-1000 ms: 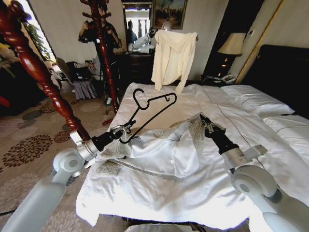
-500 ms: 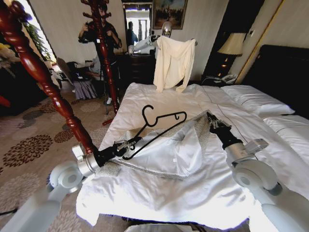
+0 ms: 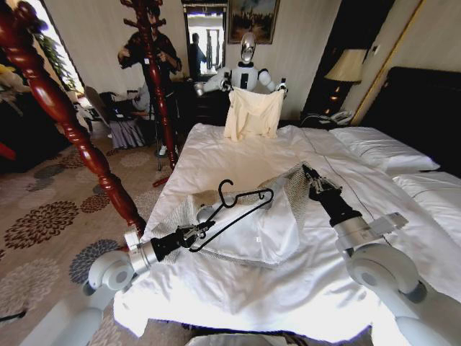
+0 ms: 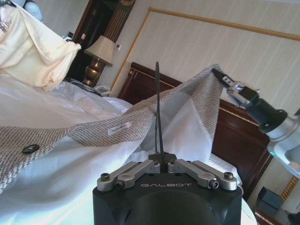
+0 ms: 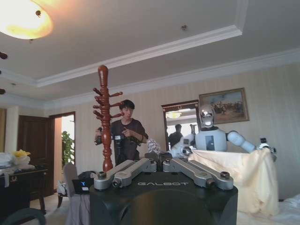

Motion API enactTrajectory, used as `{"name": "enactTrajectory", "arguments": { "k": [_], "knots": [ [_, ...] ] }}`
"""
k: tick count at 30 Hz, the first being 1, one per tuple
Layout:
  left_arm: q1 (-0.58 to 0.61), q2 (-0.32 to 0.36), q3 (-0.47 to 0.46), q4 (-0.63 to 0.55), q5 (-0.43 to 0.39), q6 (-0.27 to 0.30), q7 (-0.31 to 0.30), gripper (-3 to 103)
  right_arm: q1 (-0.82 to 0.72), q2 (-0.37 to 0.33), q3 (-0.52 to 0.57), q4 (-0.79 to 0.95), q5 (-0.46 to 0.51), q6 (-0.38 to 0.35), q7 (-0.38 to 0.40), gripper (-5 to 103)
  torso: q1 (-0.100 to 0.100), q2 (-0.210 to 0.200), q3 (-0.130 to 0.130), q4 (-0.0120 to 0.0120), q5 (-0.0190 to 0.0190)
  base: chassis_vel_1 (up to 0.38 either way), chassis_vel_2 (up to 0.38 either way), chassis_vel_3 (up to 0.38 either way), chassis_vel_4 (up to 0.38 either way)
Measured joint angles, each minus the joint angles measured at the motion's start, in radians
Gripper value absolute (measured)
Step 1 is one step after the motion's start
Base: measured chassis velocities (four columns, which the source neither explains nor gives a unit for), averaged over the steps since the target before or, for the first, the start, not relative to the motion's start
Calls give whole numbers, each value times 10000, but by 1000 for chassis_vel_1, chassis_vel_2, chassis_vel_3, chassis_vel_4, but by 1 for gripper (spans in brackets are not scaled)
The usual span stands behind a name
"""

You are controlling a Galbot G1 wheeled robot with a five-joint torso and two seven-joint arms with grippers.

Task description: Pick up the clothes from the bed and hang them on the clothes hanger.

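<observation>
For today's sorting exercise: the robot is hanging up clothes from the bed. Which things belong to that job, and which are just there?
Part of the job:
cardigan
hanger
bed
left gripper
right gripper

Just there:
cream garment
lamp
pillow
coat stand

The clothes [image 3: 284, 193], pinched at one edge by the right gripper [image 3: 311, 180], are seen as coarse ribbed grey-beige knit backed by a smooth white lining, with a dark glossy button and a small woven label. The clothes hanger [image 3: 241, 205], clamped in the left gripper [image 3: 204, 229], is made of thin black matt wire, and the gripper fingers [image 4: 140, 169] are finished in brushed bare metal on a matt black housing. Beneath both grippers, the bed [image 3: 216, 144] is covered in soft, matt white quilted cloth.
</observation>
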Motion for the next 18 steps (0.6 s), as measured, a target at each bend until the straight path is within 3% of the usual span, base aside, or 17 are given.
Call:
{"name": "enactTrajectory", "arguments": {
  "k": [8,18],
  "knots": [
    [-934,-632,929,933,368,-50,-36,2,-356,-41,45,261,-244,440,-613,1,0,0,0,0,0,0,0,0,0],
    [-2529,-1560,2479,2064,526,-115,-204,2,-933,126,-147,-86,-1373,922,-1548,1,0,0,1,-2,2,0,0,0,0]
  ]
}}
